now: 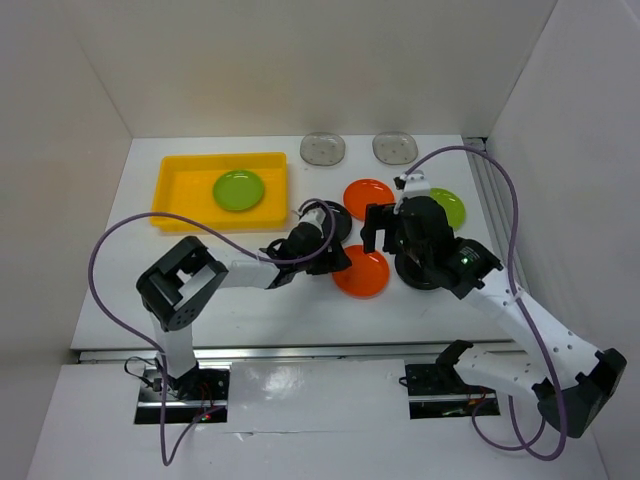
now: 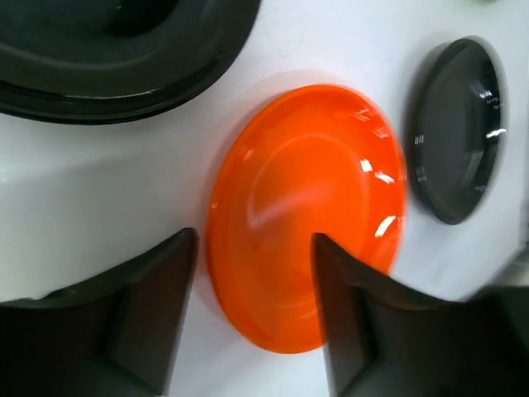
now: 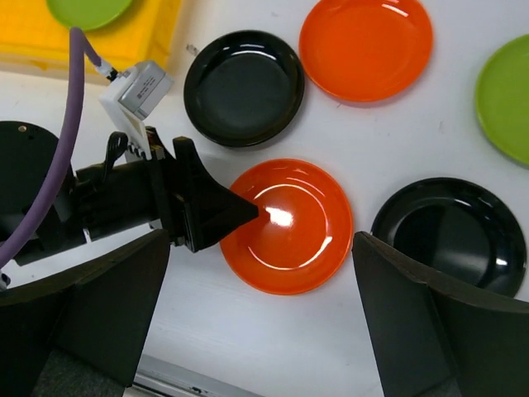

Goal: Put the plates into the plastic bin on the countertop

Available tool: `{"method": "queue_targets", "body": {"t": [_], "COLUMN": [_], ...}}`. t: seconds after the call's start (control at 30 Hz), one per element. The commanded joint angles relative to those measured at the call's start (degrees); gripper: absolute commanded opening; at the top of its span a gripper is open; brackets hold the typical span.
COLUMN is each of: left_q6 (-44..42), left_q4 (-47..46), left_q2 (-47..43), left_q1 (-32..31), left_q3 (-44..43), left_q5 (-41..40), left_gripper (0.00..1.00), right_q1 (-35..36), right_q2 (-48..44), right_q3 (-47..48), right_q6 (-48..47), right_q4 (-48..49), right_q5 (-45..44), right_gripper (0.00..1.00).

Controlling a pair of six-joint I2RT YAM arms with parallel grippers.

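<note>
The yellow bin [image 1: 180,195] at the back left holds one lime green plate [image 1: 239,190]. An orange plate [image 1: 361,272] lies flat on the white countertop [image 1: 250,310]. My left gripper [image 1: 335,262] is open at its left rim, one finger over the plate and one outside it; the left wrist view shows the plate [image 2: 314,207] between the fingers of this gripper [image 2: 254,238]. My right gripper [image 3: 260,244] is wide open and empty, hovering above the same orange plate [image 3: 289,227]. A second orange plate [image 1: 368,197] lies farther back.
A black plate [image 3: 244,87] lies behind the left gripper and another [image 3: 450,244] under the right arm. A lime green plate [image 1: 450,207] lies at the right. Two translucent grey plates [image 1: 323,148] [image 1: 395,148] sit by the back wall.
</note>
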State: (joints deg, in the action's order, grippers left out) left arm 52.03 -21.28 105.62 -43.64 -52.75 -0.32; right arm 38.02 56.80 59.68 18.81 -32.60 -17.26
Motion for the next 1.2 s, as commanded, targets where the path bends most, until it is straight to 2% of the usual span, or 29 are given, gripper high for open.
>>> {"method": "queue_targets", "body": {"t": [0.0, 0.1, 0.13, 0.17, 0.2, 0.3, 0.37, 0.47, 0.5, 0.63, 0.87, 1.03, 1.17], "left_q6": [0.8, 0.8, 1.3, 1.3, 1.3, 0.7, 0.2, -0.4, -0.4, 0.9, 2.9, -1.1, -3.9], "left_q4": [5.8, 8.0, 9.4, 10.5, 11.3, 16.4, 21.5, 32.1, 39.4, 48.8, 52.2, 44.7, 44.0], "left_q2": [3.2, 4.3, 4.3, 4.3, 4.3, 2.5, -2.9, -10.2, -11.1, -15.0, -13.3, -6.2, 2.6], "left_q1": [-1.3, -1.3, -1.3, -1.3, -1.3, -1.8, -4.0, -4.6, -3.9, 3.2, 28.0, 36.6, 40.7], "left_q3": [-1.2, -3.3, -3.3, -4.1, -4.9, -7.2, -9.0, -14.2, -18.6, -24.6, -29.9, -34.5, -39.6], "left_q5": [-4.0, -5.3, -5.8, -5.8, -6.9, -6.9, -9.3, -14.4, -16.2, -24.1, -23.0, -20.5, -16.9], "left_gripper": [0.66, 0.40, 0.19, 0.07, 0.00, 0.00, 0.00, 0.00, 0.00, 0.00, 0.00, 0.00, 0.00], "right_q1": [-2.2, -5.5, -7.6, -8.6, -9.3, -11.2, -11.9, -12.5, -12.5, -13.1, -13.6, -13.6, -13.6], "right_q2": [0.5, 0.5, 0.0, -0.8, -1.3, -2.6, -3.2, -4.9, -5.5, -4.9, -2.8, -2.0, -2.5], "right_q3": [-2.9, -4.2, -4.7, -4.7, -5.4, -5.4, -4.8, -4.3, -4.3, -5.7, -8.5, -9.1, -9.1], "right_q6": [-0.2, 0.4, 0.4, 0.4, 0.4, -0.2, -0.2, 0.6, 0.6, 1.2, 0.0, -1.8, -2.4], "right_q4": [8.1, 10.1, 10.1, 10.6, 10.6, 9.1, 7.8, 6.1, 6.1, 6.7, 10.2, 10.8, 11.5], "right_q5": [7.0, 11.2, 12.4, 13.6, 14.9, 14.9, 13.2, 7.8, 5.8, 7.1, 14.2, 18.0, 19.9], "right_gripper": [0.98, 0.98, 0.98, 0.98, 0.98, 0.98, 0.98, 0.99, 0.99, 0.99, 0.99, 0.99, 0.99]}}
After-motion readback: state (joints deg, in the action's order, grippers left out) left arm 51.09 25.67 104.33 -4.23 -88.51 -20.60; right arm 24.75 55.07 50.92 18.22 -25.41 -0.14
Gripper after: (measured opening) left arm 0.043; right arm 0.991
